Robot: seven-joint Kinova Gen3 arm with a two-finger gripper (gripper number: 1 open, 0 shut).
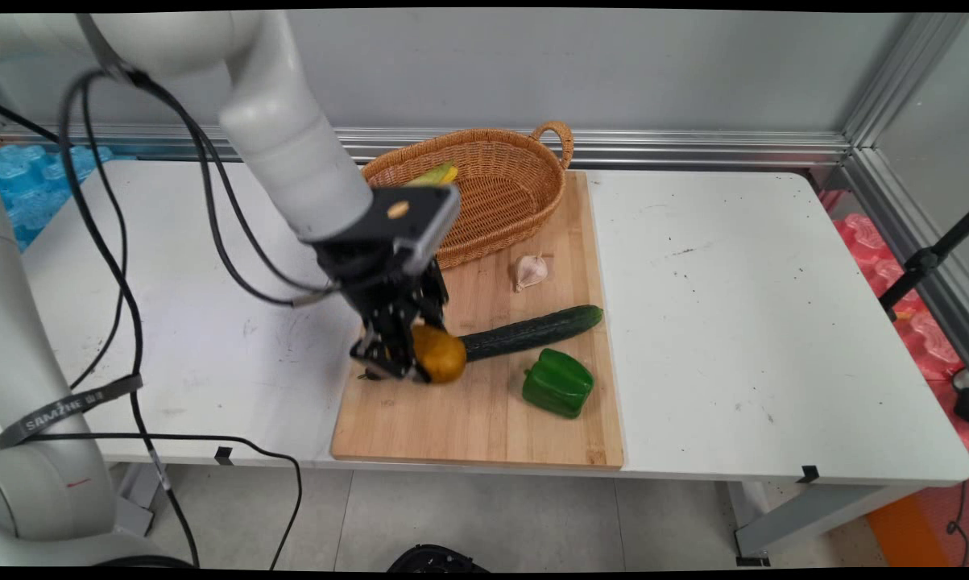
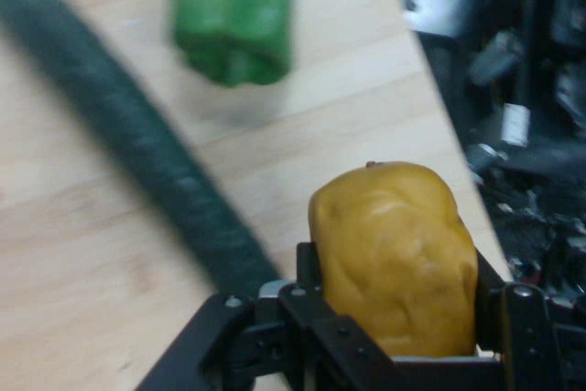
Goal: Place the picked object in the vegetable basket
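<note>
Hand view: pincer (image 2: 394, 318) grips potato (image 2: 394, 258); cucumber (image 2: 137, 162) end hidden.

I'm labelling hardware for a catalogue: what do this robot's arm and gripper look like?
The arm is made of smooth, rounded white links. Black cables hang from it in loops, and a grey strap lettered in white wraps one of them. At the wrist sits a flat black block with a grey edge and a small round orange mark. The gripper is a black two-finger linkage with visible silver pivot bolts.

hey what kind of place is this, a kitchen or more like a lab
Most likely a robotics lab staged as a kitchen: a pincer holds a potato over a cutting board on a white table, walled by aluminium framing.
</note>
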